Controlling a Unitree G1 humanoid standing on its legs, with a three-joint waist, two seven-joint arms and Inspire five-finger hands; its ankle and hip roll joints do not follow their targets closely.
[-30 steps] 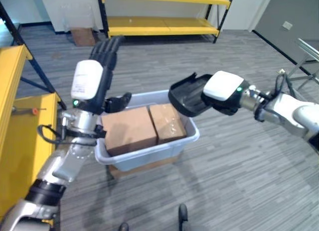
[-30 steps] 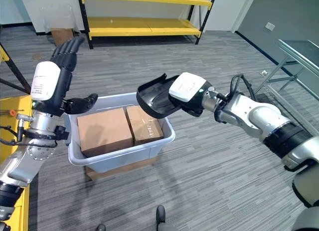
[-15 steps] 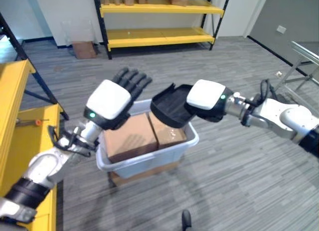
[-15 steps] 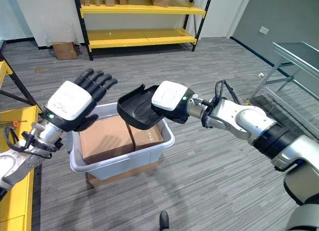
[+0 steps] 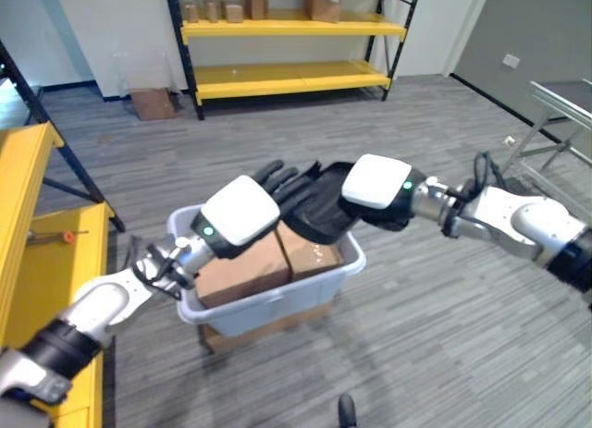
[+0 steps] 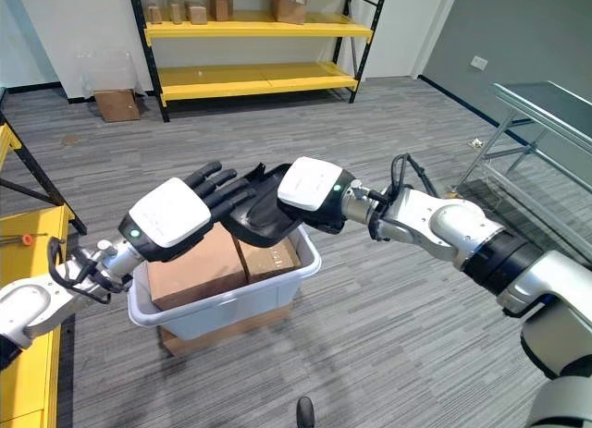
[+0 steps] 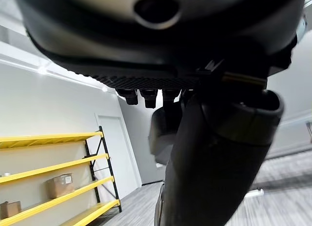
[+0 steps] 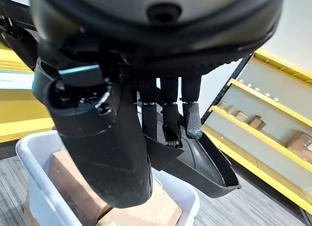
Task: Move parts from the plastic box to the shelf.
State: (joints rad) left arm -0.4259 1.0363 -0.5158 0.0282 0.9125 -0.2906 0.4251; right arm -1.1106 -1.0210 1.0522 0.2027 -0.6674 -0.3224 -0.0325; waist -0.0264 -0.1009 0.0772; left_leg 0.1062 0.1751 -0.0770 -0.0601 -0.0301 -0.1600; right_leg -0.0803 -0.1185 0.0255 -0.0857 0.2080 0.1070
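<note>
My right hand [image 5: 377, 183] is shut on a black tray-shaped part [image 5: 319, 209], holding it by its rim just above the white plastic box [image 5: 277, 300]. Past the right hand's fingers [image 8: 192, 124], the part [image 8: 209, 163] hangs over the box [image 8: 29, 153]. My left hand [image 5: 242, 209] is open, and its straight fingers reach the part's left edge from the other side. Two brown cardboard cartons [image 5: 242, 266] lie side by side in the box.
The box stands on a flat carton on the floor. A yellow shelf [image 5: 287, 26] with small cartons lines the back wall, with a carton [image 5: 153, 77] on the floor by it. Another yellow shelf [image 5: 37, 262] stands close on my left. A metal table [image 6: 546, 104] is at the right.
My left hand swung down from upright and reached across to the black part. My right hand carried the part leftwards over the box. The camera shifted too.
</note>
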